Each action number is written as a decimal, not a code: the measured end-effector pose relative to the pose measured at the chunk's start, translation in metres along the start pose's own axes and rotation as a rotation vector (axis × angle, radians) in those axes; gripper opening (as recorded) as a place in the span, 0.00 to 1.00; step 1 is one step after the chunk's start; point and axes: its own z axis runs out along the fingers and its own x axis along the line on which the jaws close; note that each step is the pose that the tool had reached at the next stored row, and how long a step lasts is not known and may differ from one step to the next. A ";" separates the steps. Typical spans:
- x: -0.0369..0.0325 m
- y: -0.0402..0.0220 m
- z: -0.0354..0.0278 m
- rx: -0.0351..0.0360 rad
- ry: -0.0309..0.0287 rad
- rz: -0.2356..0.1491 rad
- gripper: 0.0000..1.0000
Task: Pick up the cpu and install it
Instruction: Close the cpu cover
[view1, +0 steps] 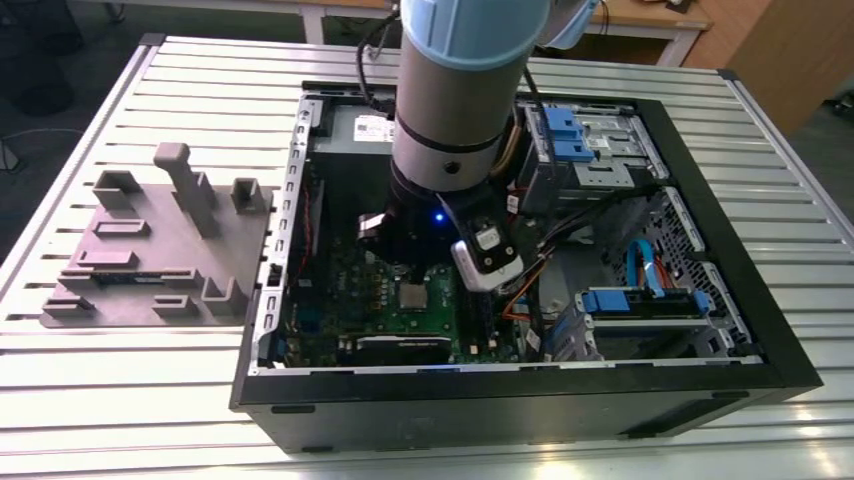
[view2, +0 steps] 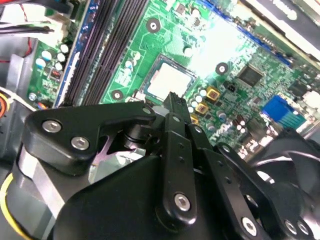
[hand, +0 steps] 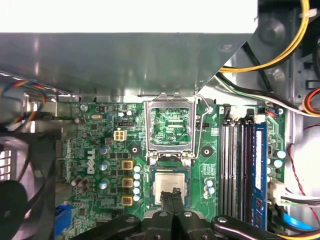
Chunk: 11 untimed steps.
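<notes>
**Fingertips at the seated cpu**

My gripper (hand: 175, 193) has its two fingers drawn together, and I see nothing clamped between them. Their tips sit over one edge of the cpu (hand: 167, 183); whether they touch it or hang just above it I cannot tell. The cpu lies flat in its socket on the green motherboard (hand: 95, 150), silver top up and seemingly level inside the frame. Just beside it the socket's load plate (hand: 169, 125) stands hinged open, its retention lever (hand: 200, 131) raised alongside. Memory slots (hand: 235, 160) run past one side of the socket.

In the exterior view my arm reaches down into the open computer case (view1: 747, 200). The grey tray (view1: 147, 260) lies well apart on the slatted table (view1: 534, 455), towards the exterior view's left.

I judge the step in hand to be seating the chip. Doing it well means light, straight-down contact near the lid's middle and no sideways drag. All four edges should lie flush before anything bears down.
</notes>
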 end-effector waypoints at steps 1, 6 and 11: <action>0.0001 0.0001 -0.0022 0.0001 0.0001 0.000 0.10; 0.0004 0.0003 -0.0111 0.0001 0.0001 0.000 0.10; 0.0004 0.0003 -0.0115 0.0000 0.0000 0.000 0.10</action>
